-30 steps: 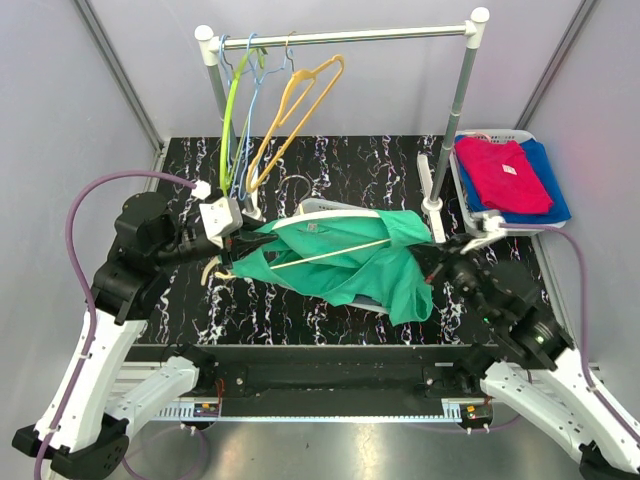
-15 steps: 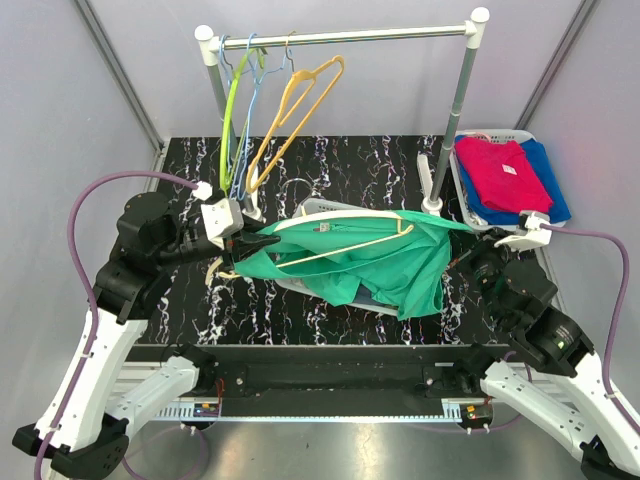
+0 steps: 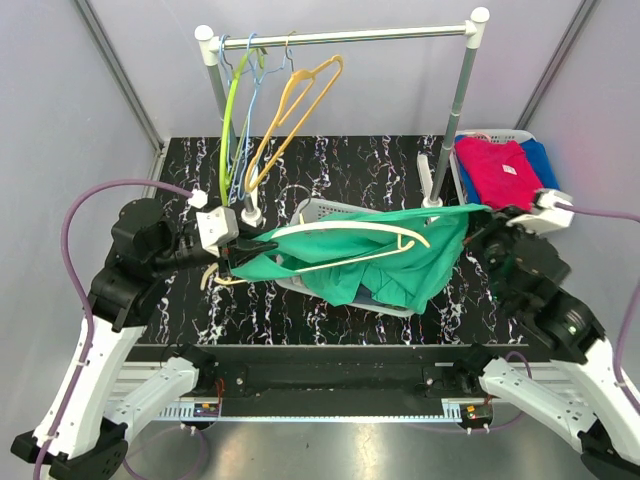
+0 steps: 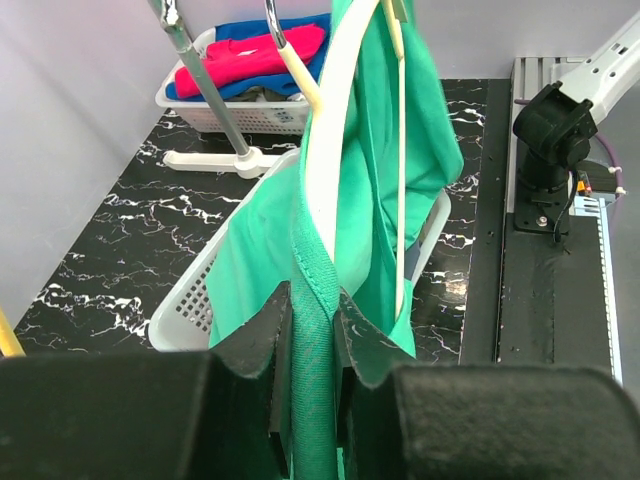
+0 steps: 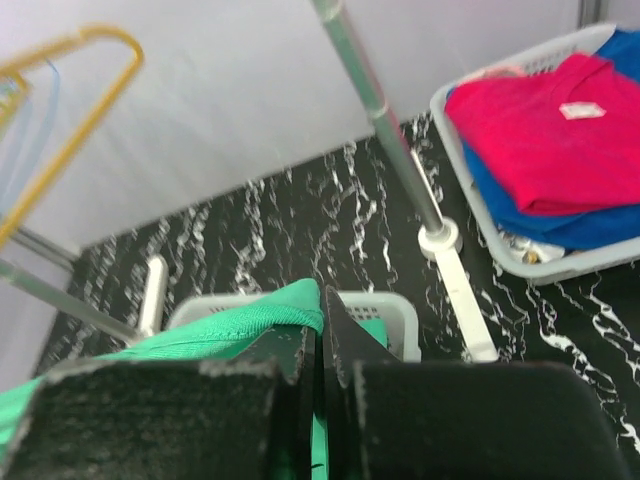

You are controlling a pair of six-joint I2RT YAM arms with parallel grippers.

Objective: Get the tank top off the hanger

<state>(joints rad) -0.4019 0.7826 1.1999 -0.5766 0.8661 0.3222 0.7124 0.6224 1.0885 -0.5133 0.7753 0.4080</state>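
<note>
Green sleeveless tank top, on a cream plastic hanger, hangs stretched above the white slatted plastic basket. To the basket's left, the left fingers pinch a bound edge. To its right, the right fingers are clamped on what seems a strap.

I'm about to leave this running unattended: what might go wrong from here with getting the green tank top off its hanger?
1. The left tool pinches a strap of the tank top beside the hanger; pulling against that grip could stretch the fabric rather than free it.
2. The right tool holds the opposite edge close to the rack post; that arm might knock it.
</note>
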